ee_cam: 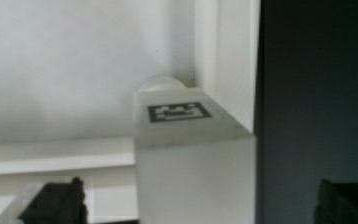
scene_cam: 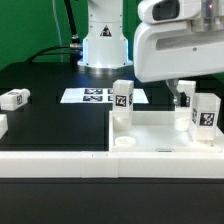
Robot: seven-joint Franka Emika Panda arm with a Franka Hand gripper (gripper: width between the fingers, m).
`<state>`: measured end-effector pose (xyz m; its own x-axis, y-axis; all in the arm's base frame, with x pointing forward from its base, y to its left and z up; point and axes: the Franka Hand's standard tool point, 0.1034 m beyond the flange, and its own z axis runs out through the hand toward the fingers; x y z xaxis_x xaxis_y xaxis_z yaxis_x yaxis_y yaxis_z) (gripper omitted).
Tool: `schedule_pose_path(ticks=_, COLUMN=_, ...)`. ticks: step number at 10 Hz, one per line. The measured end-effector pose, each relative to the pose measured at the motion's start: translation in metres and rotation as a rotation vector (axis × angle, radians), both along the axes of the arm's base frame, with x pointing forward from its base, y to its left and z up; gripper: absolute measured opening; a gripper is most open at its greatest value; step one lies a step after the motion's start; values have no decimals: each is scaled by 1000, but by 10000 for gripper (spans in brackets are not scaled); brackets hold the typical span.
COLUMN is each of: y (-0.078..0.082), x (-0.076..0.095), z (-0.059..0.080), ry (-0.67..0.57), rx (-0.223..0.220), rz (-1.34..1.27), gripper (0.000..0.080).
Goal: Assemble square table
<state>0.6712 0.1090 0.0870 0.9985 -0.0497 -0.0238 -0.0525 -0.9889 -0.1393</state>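
Tags on the upright legs (scene_cam: 121, 100) are black-and-white patterns, no readable words. The square table top (scene_cam: 160, 132) lies on the tabletop (scene_cam: 60, 125), exterior view's right, near side. Only the wrist view shows the jaws spread, with a tagged leg (ee_cam: 190, 160) between them, clear of both.

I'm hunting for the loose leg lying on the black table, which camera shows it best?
The exterior view: the loose leg lies near that view's left edge, tag showing. The wrist view misses it, showing another tagged leg close up.
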Motion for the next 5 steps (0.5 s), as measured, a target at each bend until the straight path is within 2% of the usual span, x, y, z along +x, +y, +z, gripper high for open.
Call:
schedule_pose_path(ticks=2, y=-1, x=-5, z=-9, ry=-6, rx=1, rz=13, gripper=649)
schedule_pose_path(ticks=4, y=-1, x=-5, z=-9, ry=-7, rx=1, rz=21, gripper=649)
schedule_pose_path(ticks=5, y=-1, x=-5, z=-9, ry=-7, rx=1, rz=18, gripper=541)
